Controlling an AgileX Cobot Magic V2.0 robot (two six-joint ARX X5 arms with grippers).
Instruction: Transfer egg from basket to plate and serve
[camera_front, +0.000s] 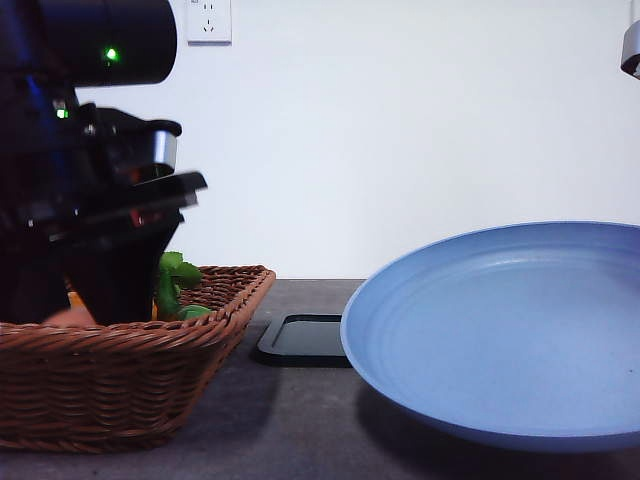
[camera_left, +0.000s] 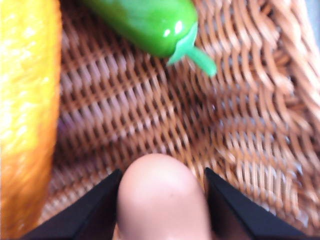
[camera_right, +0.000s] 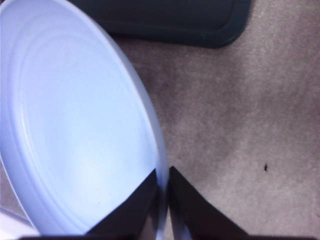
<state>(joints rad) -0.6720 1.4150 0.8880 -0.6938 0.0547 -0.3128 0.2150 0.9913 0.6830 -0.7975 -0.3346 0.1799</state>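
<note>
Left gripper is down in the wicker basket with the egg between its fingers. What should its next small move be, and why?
Probably a straight lift. The left gripper brackets the small brownish-pink egg over the brown woven wicker basket floor, while the right gripper pinches the round blue plate rim.

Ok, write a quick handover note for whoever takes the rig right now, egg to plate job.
Left gripper: down in the basket, fingers on both sides of the egg; lift not confirmed.
Right gripper: pinching the rim of the plate, which looks tilted above the table.
Also in the basket: corn and a green pepper.
Done: egg gripped, plate held.
Left: lift egg, set it on the plate, serve.
</note>
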